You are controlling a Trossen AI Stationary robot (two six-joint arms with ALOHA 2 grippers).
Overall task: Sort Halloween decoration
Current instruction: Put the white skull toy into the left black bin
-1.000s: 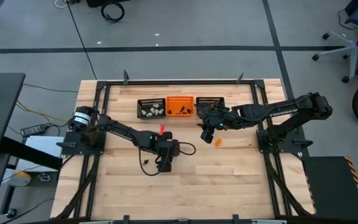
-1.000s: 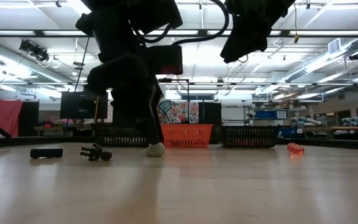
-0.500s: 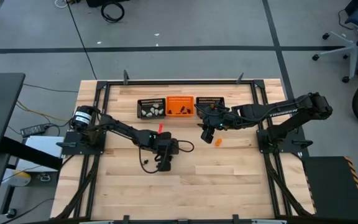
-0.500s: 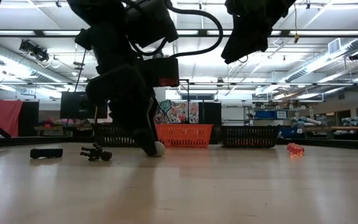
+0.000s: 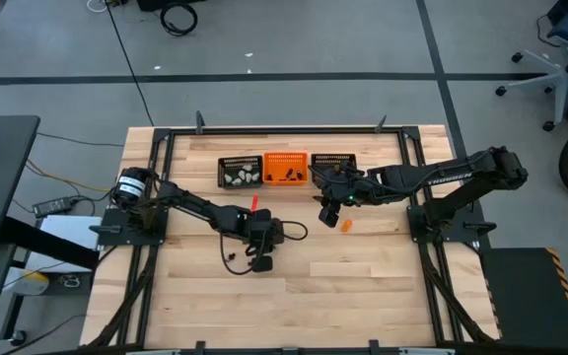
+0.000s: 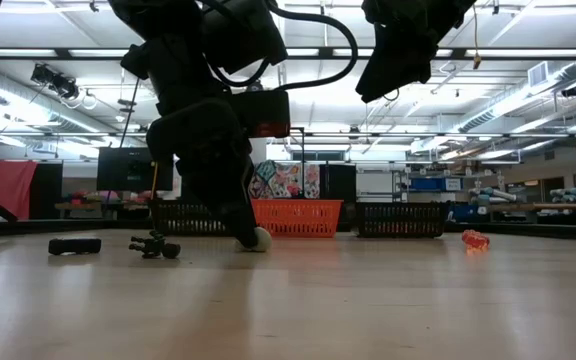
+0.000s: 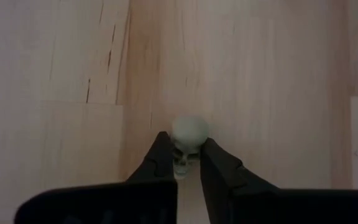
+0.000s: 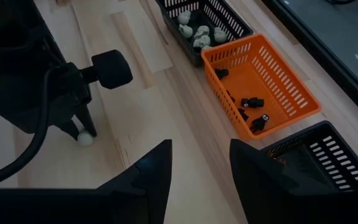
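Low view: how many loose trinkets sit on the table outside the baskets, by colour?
Black: 2, a black bar and a black spiky piece
Pale: 1, the pale skull between the left gripper's fingers
Orange: 1, the orange trinket
Total: 4

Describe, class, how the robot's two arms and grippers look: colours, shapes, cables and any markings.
Both arms are dark, slender and jointed. The left arm carries a small red part and a looping black cable near its wrist. The right arm has pale lettering along its forearm. The left gripper and right gripper each have two black, wedge-shaped fingers.
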